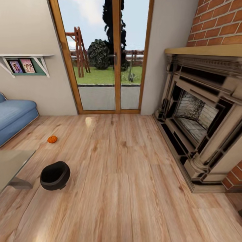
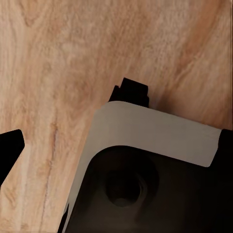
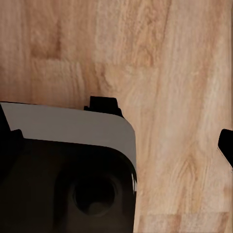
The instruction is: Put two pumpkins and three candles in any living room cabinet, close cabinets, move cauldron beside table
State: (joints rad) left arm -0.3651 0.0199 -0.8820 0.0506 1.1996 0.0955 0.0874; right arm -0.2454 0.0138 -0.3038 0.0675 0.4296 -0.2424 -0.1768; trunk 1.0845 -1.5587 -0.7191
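Plank floor (image 1: 134, 188), round matte cauldron (image 1: 54, 175), ribbed pumpkin (image 1: 52, 139)

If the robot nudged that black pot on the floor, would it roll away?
Probably it would rock rather than slide: the cauldron has a round belly and sits upright on the wooden floor. Its flared rim would likely curve any roll. It looks bulky, so perhaps heavy.

The floor (image 1: 134, 174) is pale wood planking with visible grain and a soft sheen. The cauldron (image 1: 54, 175) looks matt black, the pumpkin (image 1: 52, 139) a ribbed orange. The sofa (image 1: 15, 116) is blue cloth. The fireplace (image 1: 201, 117) has a rough red brick surround (image 1: 218, 23) and a wooden mantel (image 1: 205, 50). The bench (image 1: 11, 164) top looks glassy.
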